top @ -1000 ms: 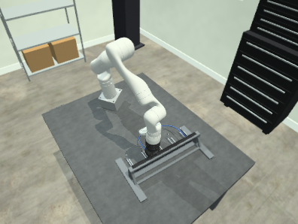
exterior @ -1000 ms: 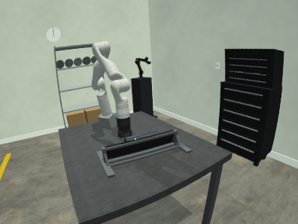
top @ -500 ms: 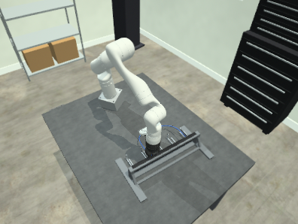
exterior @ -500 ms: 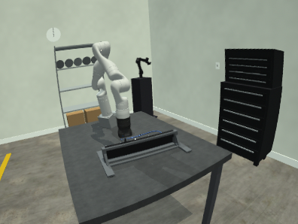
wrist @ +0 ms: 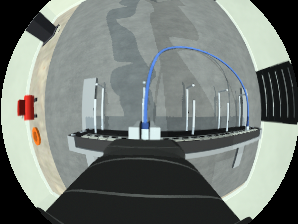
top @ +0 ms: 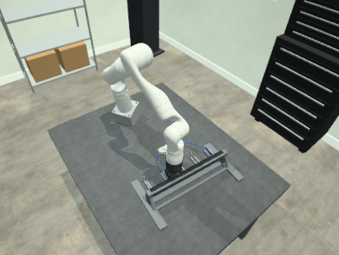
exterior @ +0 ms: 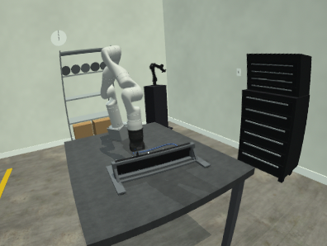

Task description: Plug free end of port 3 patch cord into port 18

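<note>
The rack with the patch panel stands on the dark table. My gripper points down, close against the panel's top edge on the side facing the robot's base. It is shut on the plug at the free end of the blue patch cord. The cord arches up from the plug and comes down at the panel's far right in the wrist view. The ports and their number plates are hidden from me.
The rack's long feet reach out over the table on both sides. The robot base is bolted at the back of the table. A black drawer cabinet and a shelf with boxes stand off the table.
</note>
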{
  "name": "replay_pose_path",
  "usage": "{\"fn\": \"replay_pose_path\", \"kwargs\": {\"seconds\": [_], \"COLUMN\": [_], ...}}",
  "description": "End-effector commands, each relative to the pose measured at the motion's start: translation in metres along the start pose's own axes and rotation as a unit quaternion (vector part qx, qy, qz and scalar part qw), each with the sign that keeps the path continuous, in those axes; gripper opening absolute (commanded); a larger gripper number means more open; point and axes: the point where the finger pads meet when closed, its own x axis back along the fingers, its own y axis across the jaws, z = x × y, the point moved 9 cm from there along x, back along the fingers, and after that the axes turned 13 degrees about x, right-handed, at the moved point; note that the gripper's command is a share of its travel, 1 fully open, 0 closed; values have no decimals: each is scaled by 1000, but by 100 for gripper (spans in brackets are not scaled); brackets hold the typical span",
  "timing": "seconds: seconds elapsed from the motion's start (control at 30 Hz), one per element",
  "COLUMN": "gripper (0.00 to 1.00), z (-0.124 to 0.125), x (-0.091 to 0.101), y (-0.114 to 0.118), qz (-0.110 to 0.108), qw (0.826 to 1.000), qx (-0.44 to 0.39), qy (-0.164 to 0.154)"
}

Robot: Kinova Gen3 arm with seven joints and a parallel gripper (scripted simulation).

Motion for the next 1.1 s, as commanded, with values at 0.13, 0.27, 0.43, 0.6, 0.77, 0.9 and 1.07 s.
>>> {"fn": "replay_pose_path", "kwargs": {"seconds": [0.13, 0.27, 0.43, 0.6, 0.77, 0.9, 1.07], "gripper": [0, 0, 0, 0, 0, 0, 0], "z": [-2, -2, -3, -3, -4, -5, -5], "x": [1, 1, 2, 2, 2, 2, 2], "y": [0, 0, -1, -1, -1, -1, -1], "qz": [0, 0, 0, 0, 0, 0, 0], "qw": [1000, 1000, 1000, 1000, 1000, 1000, 1000], "qx": [0, 0, 0, 0, 0, 0, 0], "qy": [-3, -3, -4, -4, -4, -4, -4]}}
